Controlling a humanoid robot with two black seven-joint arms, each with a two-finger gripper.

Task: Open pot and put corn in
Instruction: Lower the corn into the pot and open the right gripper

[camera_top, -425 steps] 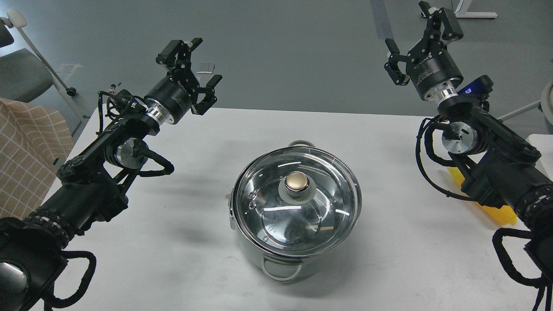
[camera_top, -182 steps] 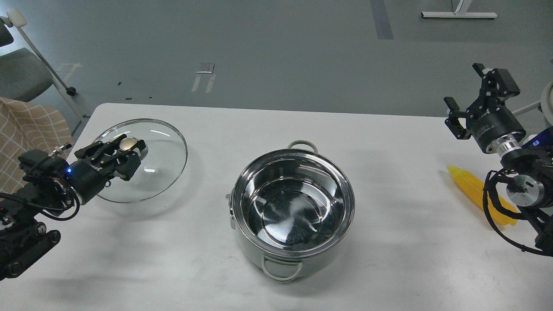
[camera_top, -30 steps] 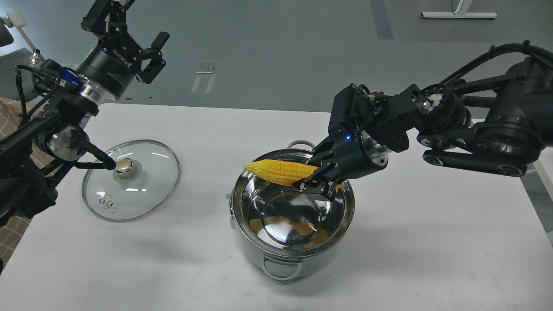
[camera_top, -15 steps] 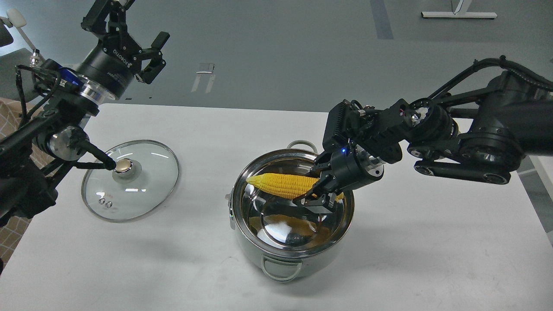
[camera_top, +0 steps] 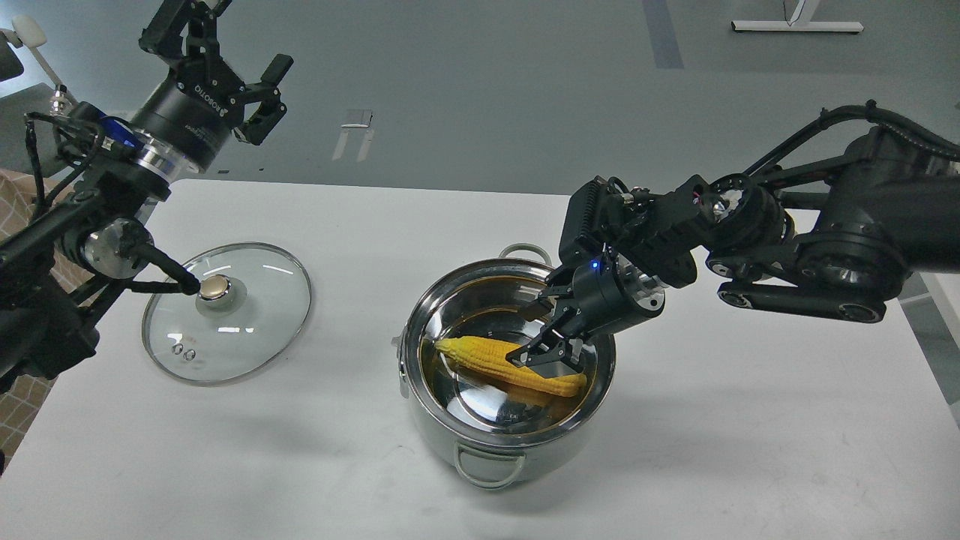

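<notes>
Corn [camera_top: 510, 365] lies inside the pot [camera_top: 510, 457], stretched across its mirror-like bottom with the tapered end pointing toward the left edge of the table [camera_top: 337, 465]. We judge the main work finished: the pot is open and the cob is in it.

Our right gripper [camera_top: 544, 334] hangs over the pot's opening, reaching in from the right edge of the table, with its fingers parted and nothing between them. The lower finger sits just over the cob; we cannot tell whether it touches the kernels. What we see as left for this arm is to lift clear of the rim without nudging the pot.

Our left gripper [camera_top: 217, 56] is raised above the far left corner of the table, its fingers spread wide and empty. The glass lid [camera_top: 247, 337] rests flat on the table near the left edge, knob [camera_top: 214, 286] up, well apart from the pot.

The pot itself stands near the middle of the table, closer to the near edge, one loop handle facing us and the other toward the far edge. Nothing in the task asks us to replace the lid, so we count only the retreat of the right arm as outstanding.
</notes>
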